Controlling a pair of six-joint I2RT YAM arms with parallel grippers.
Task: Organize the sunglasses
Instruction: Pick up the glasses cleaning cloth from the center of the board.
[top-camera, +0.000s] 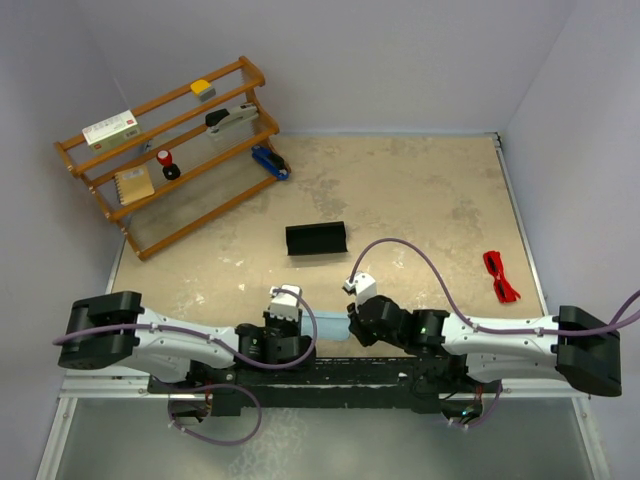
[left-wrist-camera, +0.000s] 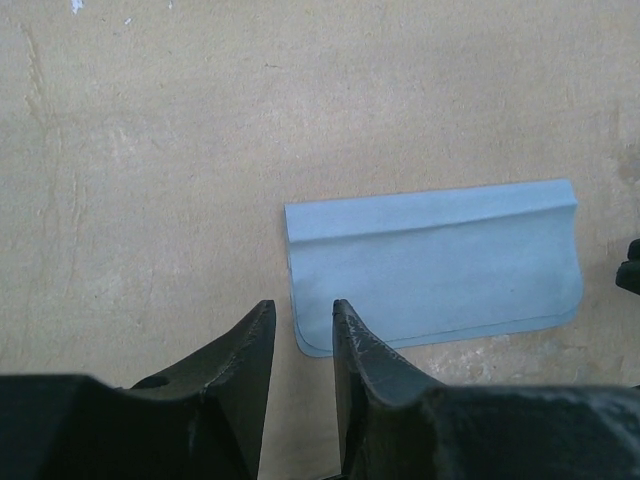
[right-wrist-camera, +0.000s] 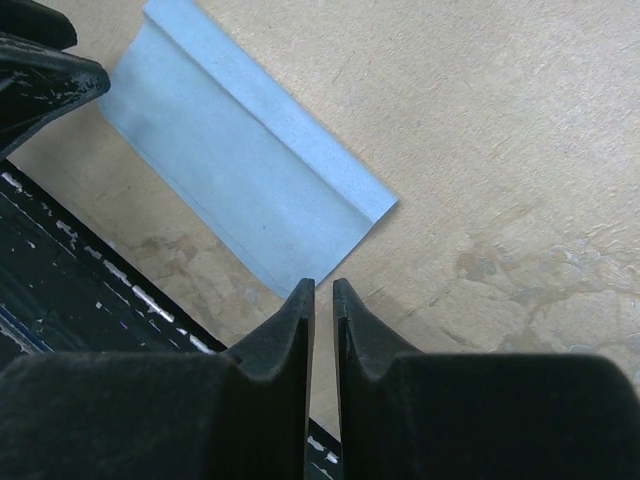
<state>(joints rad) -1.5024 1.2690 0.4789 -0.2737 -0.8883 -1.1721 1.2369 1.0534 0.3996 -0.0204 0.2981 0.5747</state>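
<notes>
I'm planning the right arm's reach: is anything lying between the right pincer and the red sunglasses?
Nothing visible. From the right pincer to the sunglasses, the top view shows only bare table. The blue cloth lies just by the pincer's tips, and the black case sits farther back, off that line.

Matt pale blue cloth (left-wrist-camera: 430, 265), smooth but for one crease, lies on the table (top-camera: 420, 190), its beige top dull and mottled. Upper left of the top view, a varnished wooden rack (top-camera: 205, 217); centre, a matt black case (top-camera: 316, 240); right, red plastic sunglasses (top-camera: 500, 276).
</notes>
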